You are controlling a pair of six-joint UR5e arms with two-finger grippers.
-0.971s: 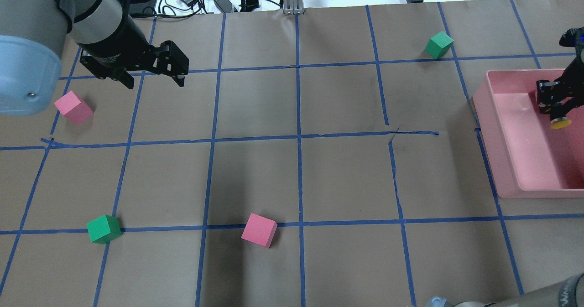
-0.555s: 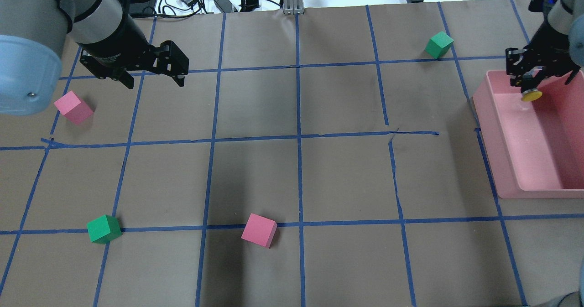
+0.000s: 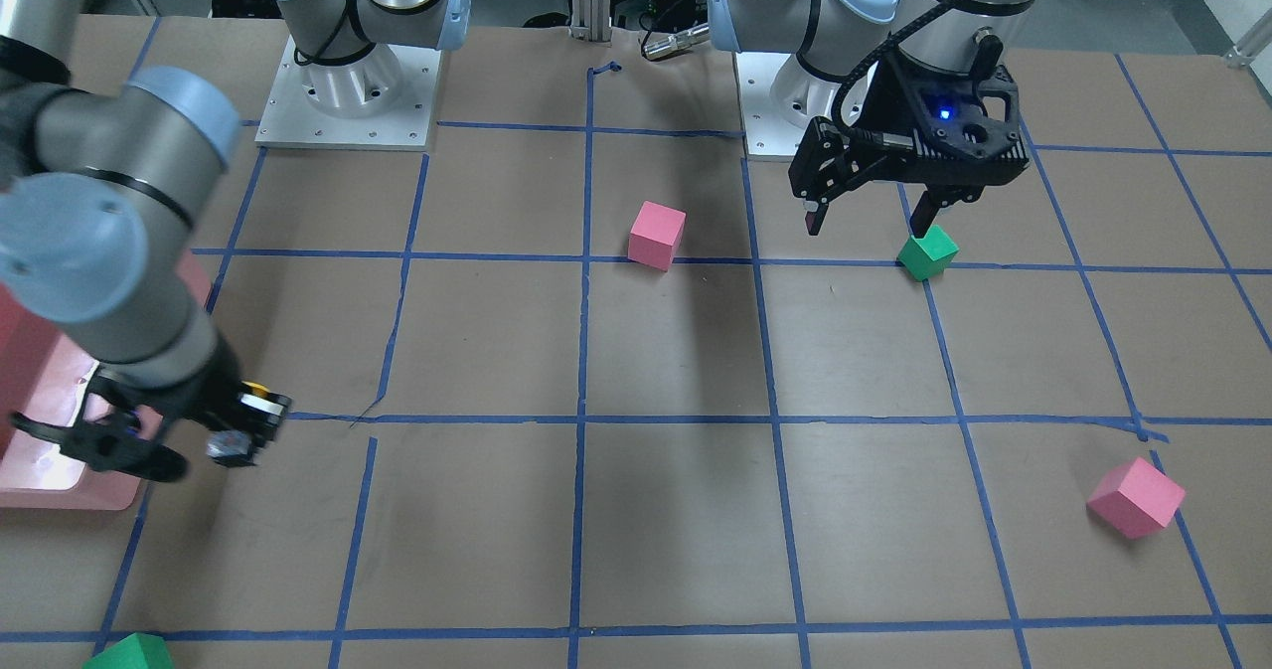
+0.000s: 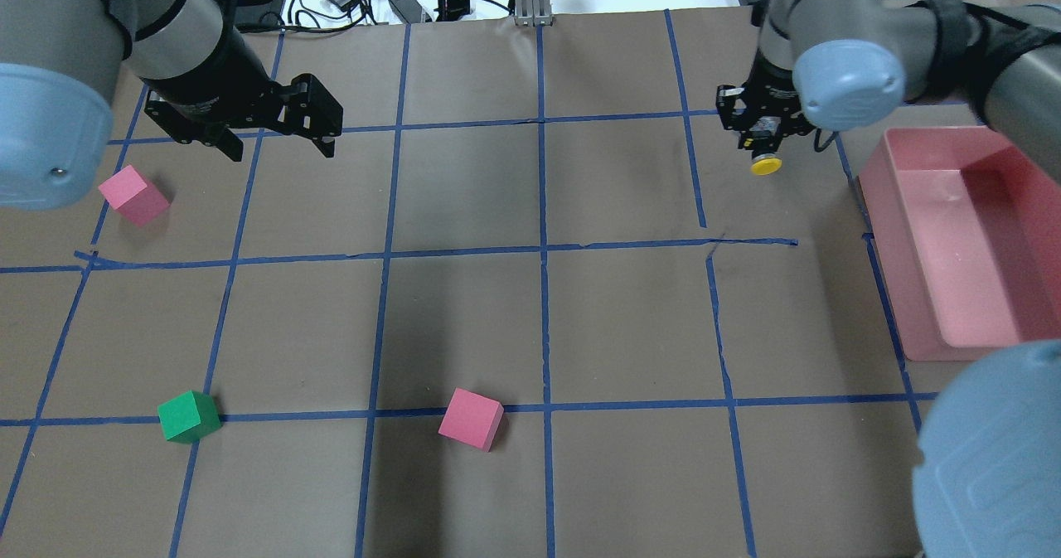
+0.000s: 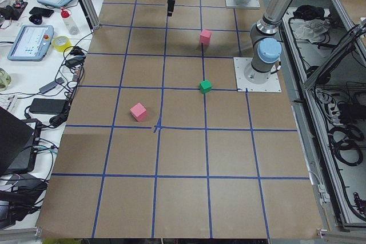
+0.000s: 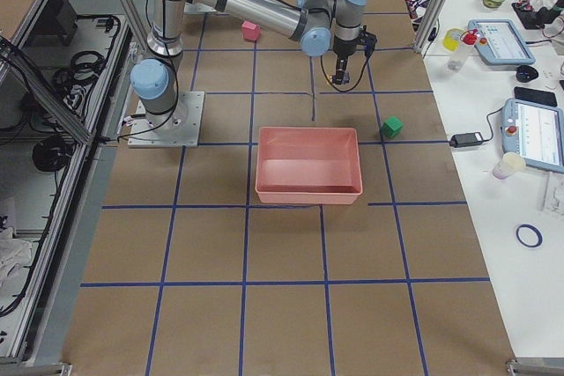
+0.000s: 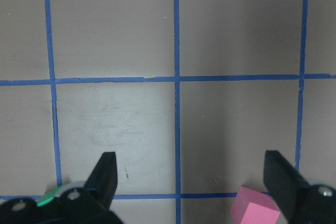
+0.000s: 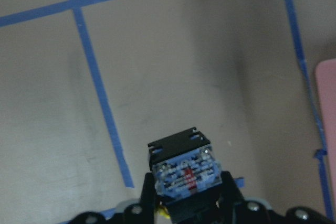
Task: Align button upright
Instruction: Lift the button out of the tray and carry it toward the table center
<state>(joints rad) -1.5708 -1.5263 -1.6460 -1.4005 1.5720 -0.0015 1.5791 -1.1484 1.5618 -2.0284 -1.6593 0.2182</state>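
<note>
At the wrist, the button (image 8: 184, 174) shows its base.

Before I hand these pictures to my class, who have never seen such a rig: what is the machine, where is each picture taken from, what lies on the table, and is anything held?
It is a robot with two arms at a table covered in brown paper. Each arm ends in a two-finger gripper. Four pictures come from fixed cameras: over the robot's shoulders, facing it, and at each table end. Two come from cameras on the wrists. On the table lie pink cubes, green cubes and a pink tray. The right gripper is shut on the button, a small switch with a yellow cap, over the paper outside the tray. The left gripper is open and empty.
</note>
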